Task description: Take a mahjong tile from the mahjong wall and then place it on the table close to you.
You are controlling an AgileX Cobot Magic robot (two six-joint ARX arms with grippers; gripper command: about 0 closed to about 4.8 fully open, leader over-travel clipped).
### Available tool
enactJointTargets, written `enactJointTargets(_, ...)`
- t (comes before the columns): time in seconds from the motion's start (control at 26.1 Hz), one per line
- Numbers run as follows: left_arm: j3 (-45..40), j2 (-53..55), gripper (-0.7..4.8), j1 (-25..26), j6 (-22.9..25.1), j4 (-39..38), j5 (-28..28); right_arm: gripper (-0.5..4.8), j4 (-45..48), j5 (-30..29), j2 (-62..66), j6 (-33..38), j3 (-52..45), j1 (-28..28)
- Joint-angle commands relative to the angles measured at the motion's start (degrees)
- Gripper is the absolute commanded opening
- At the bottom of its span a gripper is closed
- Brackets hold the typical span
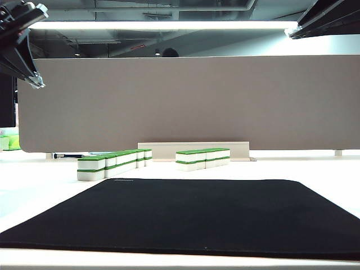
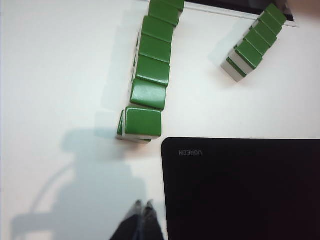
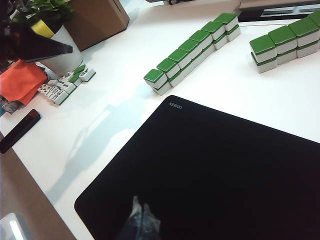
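Note:
The mahjong wall stands on the white table [image 1: 39, 194] as two low rows of green-backed white tiles stacked two high. The longer row [image 1: 115, 162] [image 2: 152, 65] [image 3: 192, 50] is on the left and a shorter row [image 1: 202, 157] [image 2: 255, 42] [image 3: 287, 42] on the right. My left gripper [image 2: 142, 204] [image 1: 35, 81] hangs high at the upper left of the exterior view. It is shut and empty, over bare table short of the long row's near end. My right gripper [image 3: 140, 206] [image 1: 292, 32] is shut and empty, high above the black mat [image 3: 215, 170].
The black mat [image 1: 197, 216] covers the near middle of the table. A grey-beige partition [image 1: 191, 101] closes the back, with a low beige base [image 1: 194, 148] behind the rows. Off to one side lie loose tiles [image 3: 65, 86], an orange cloth [image 3: 20, 80], a phone [image 3: 20, 130], a pot [image 3: 62, 57] and a box [image 3: 95, 20].

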Motion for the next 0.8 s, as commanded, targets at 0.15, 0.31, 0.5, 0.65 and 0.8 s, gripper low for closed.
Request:
enactJointTargets(0.15, 6.58, 7.23, -0.04, -0.17, 0.44, -2.89, -0.35, -0.01, 0.9, -0.15, -0.13, -0.04, 0.22, 0.11)
enactJointTargets(0.31, 15.08, 15.19, -0.01, -3.17, 4.81, -9.03, -4.11, -0.01, 0.87, -0.13, -0.11, -0.07, 0.17, 0.11)
enactJointTargets(0.5, 22.32, 20.94, 0.32, -6.27, 5.77, -12.24, -7.96, -0.01, 0.83, -0.13, -0.13, -0.04, 0.17, 0.11)
enactJointTargets(0.65, 27.61, 24.76, 0.33, -7.8, 5.77, -14.67, -8.59, -0.01, 0.7, -0.13, -0.13, -0.04, 0.17, 0.11)
enactJointTargets(0.8, 33.51, 29.0, 1.93, -9.05, 6.86, -19.19, -10.8, -0.01, 0.68, -0.13, -0.13, -0.04, 0.17, 0.11)
